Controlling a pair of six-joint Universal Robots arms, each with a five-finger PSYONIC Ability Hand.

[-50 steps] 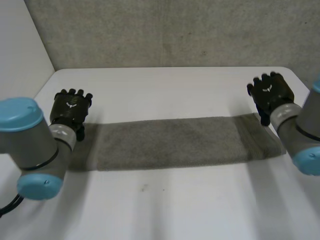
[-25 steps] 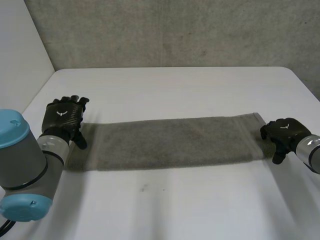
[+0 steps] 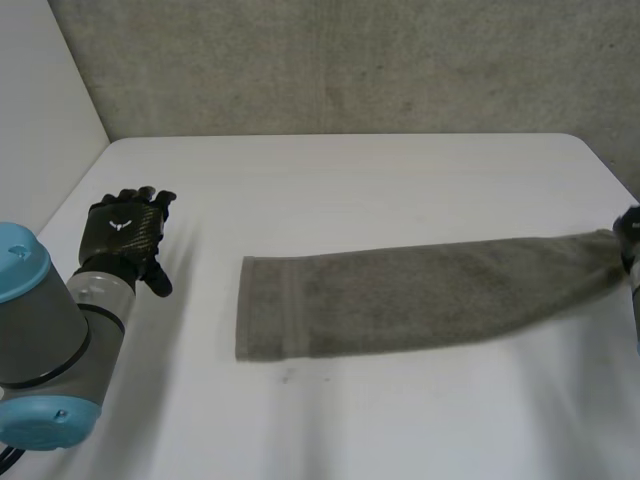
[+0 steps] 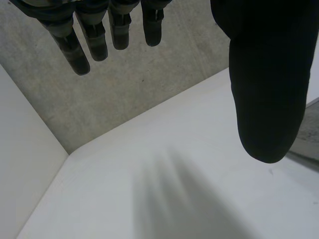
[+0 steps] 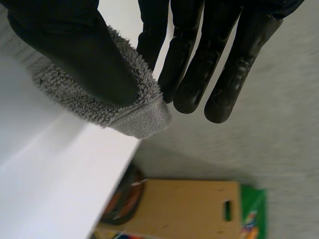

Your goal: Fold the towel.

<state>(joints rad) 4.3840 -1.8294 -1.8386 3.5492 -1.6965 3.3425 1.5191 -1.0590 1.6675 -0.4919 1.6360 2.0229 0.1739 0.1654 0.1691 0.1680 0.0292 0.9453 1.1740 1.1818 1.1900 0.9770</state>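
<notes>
The grey towel [image 3: 420, 295] lies as a long folded strip across the white table [image 3: 330, 180], its right end drawn narrow at the table's right edge. My right hand [image 3: 631, 232] is at that end. In the right wrist view the thumb and straight fingers [image 5: 199, 59] pinch a corner of the towel [image 5: 142, 117] past the table's edge. My left hand [image 3: 125, 235] hovers over bare table well to the left of the towel's left end, touching no cloth. Its fingers [image 4: 94, 35] hang straight and apart from the thumb, holding nothing.
A grey wall [image 3: 340, 60] stands behind the table and a white wall [image 3: 40, 100] at its left. Beyond the table's right edge [image 5: 75, 174], down on the floor, lie a wooden board [image 5: 189, 209] and a green item [image 5: 251, 214].
My right hand came down to the towel's right end, closed on its corner and pulled it right. The whole towel slid right, away from the left hand, which moved a little toward the front.
</notes>
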